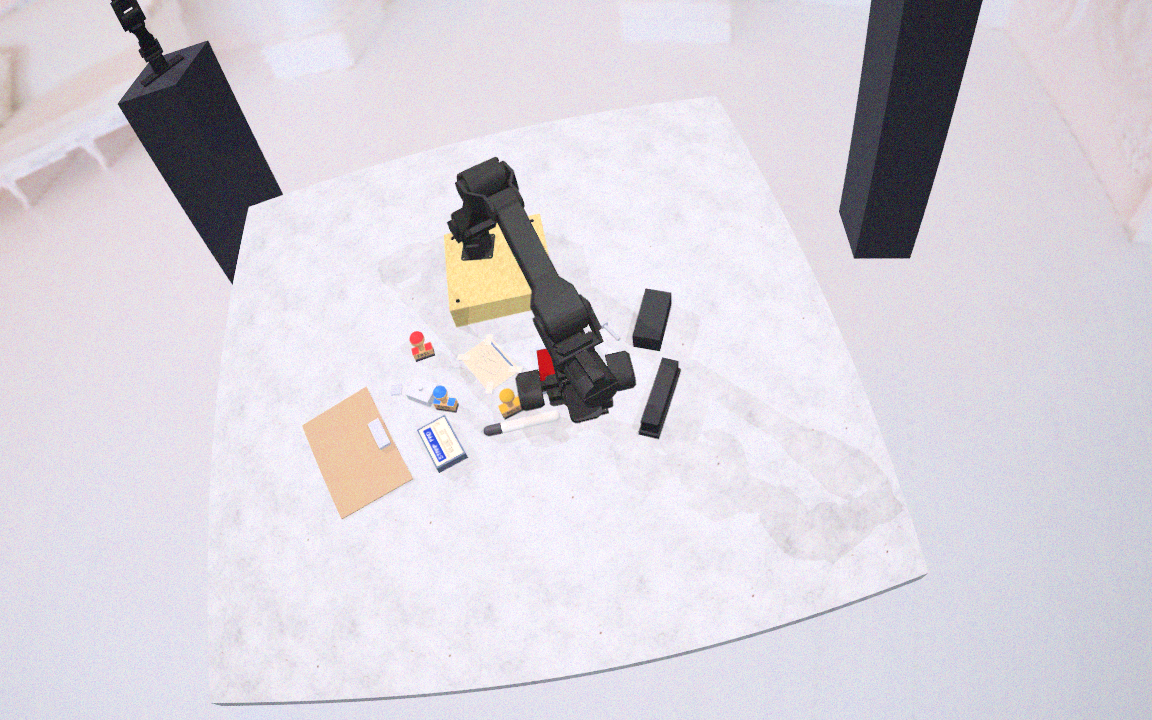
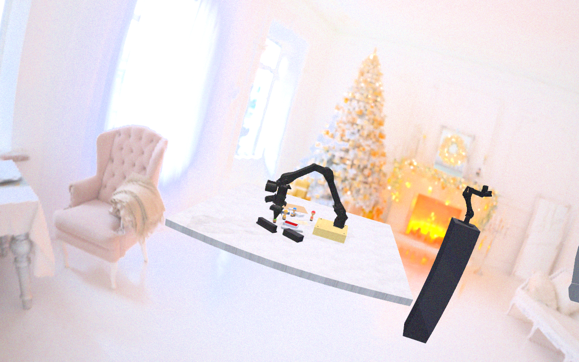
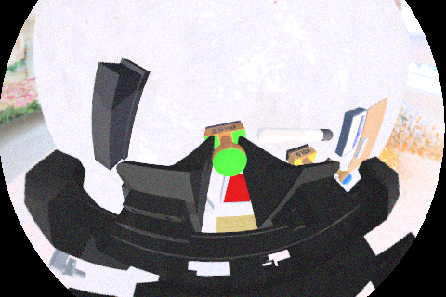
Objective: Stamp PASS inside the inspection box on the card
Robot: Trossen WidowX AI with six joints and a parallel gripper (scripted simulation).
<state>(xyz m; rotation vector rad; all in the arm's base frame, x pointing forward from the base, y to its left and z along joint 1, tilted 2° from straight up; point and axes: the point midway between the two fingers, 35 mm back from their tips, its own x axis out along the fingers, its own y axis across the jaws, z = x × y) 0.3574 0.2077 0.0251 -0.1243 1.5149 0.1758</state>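
My gripper is shut on the PASS stamp, which has a round green knob, a wooden neck and a PASS label on its base. The stamp is upright, low at the bench; whether its base touches the bench is unclear. In the top view the arm hides it. The red ink pad lies open beside the gripper, on the arm's base side, partly hidden by the arm in the top view. The cream card lies flat left of the pad; its inspection box is too small to make out.
A yellow HOLD stamp and a white marker are near the gripper. Blue and red stamps, a boxed pad and a brown board lie left. Black blocks lie right.
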